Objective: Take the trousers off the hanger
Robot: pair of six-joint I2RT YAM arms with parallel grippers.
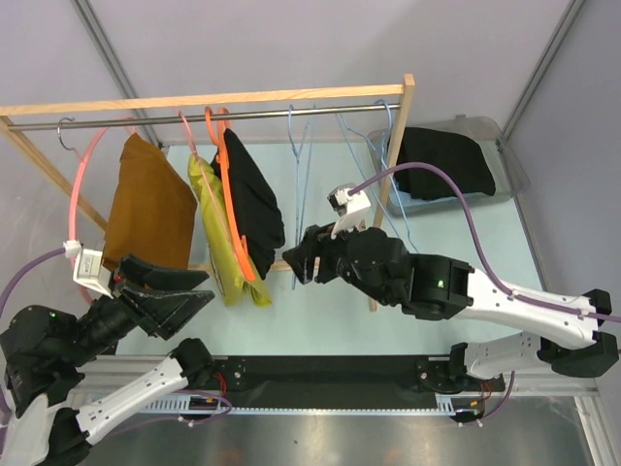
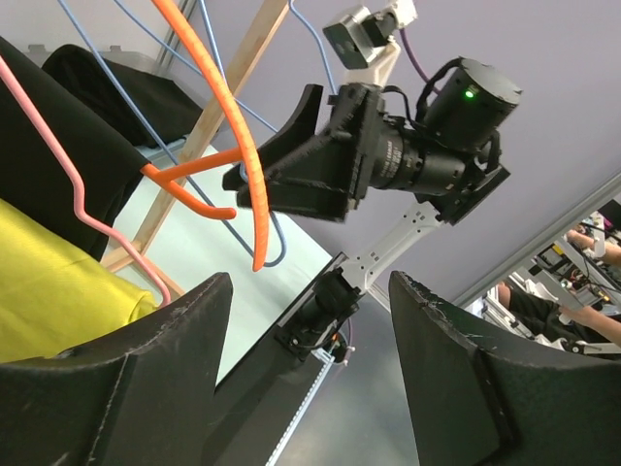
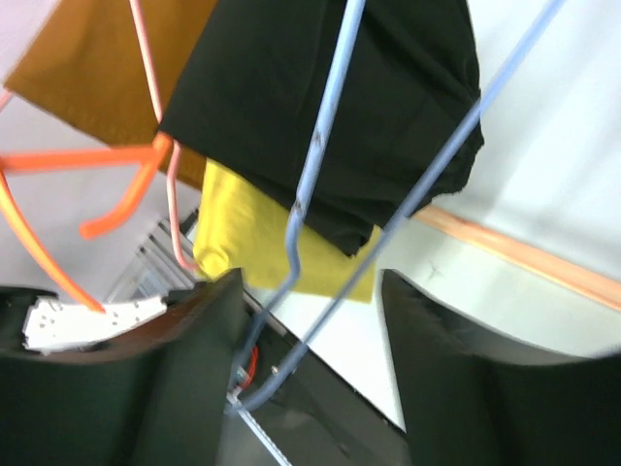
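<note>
Desk [image 1: 320, 320]: pale teal surface; you see both arm bases at its near edge.
Rack [image 1: 194, 100]: wooden frame across the desk's far side, with a metal rail [image 1: 146, 120] just under its top bar carrying every hanger.
Brown trousers [image 1: 147, 209]: leftmost garment, draped over a large pink hanger [image 1: 78, 189].
Black trousers [image 1: 254, 199]: draped over the orange hanger [image 1: 225, 160] near the middle of the rail, just beside your right hand.
Yellow trousers [image 1: 215, 233]: between the brown and black pairs, touching the black pair, on a thinner pink hanger.
Bin [image 1: 505, 160]: clear tub at the far right of the desk, with a black garment [image 1: 446, 160] lying in it.
Left hand [image 1: 189, 289]: jaws spread wide with nothing between them; it sits high, near the hem of the brown trousers and pointed toward the rack.
Right hand [image 1: 303, 257]: jaws wide apart and gripping nothing. In your right wrist view the lower loop of a blue wire hanger [image 1: 303, 155] runs through the gap between the fingers without being pinched.
Blue wire hangers: several bare ones hang to the right of the black trousers.
Orange hanger tip: in your left wrist view its loose end hangs in front of the right hand; you cannot tell whether they touch.
</note>
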